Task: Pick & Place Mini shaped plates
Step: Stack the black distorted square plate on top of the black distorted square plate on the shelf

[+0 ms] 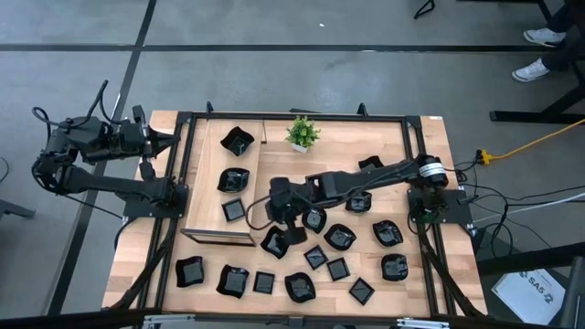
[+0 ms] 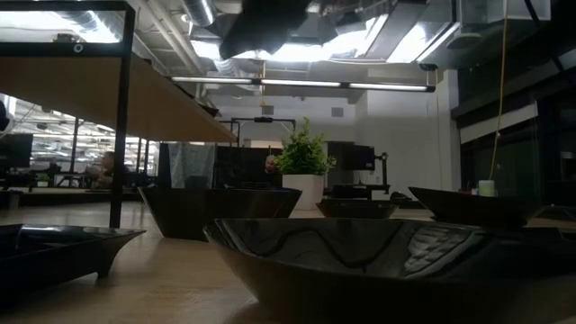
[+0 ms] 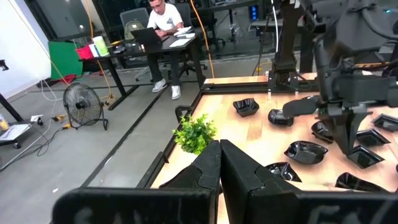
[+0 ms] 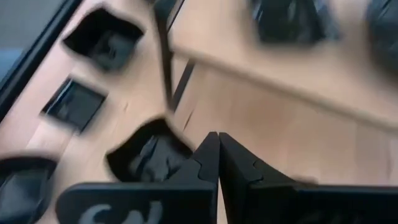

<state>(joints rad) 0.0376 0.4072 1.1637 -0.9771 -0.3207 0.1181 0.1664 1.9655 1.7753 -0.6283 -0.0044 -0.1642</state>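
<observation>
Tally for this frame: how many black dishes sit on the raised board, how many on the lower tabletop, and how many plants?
Black dishes on the raised board: 3
Black dishes on the lower tabletop: 14 visible; the right arm may hide more
Potted plant: 1
Total: 18

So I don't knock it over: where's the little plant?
High view: the plant stands at the table's far edge, near the middle, right of a black dish.

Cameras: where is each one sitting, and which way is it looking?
High: overhead, straight down on both arms, plates, plant.
Low: table height, looking level across black plates; an arm blurs overhead.
Left wrist: behind the shut left end effector, facing plant and room.
Right wrist: behind the shut right end effector, over plates.
High, low and left wrist share the plant.
</observation>
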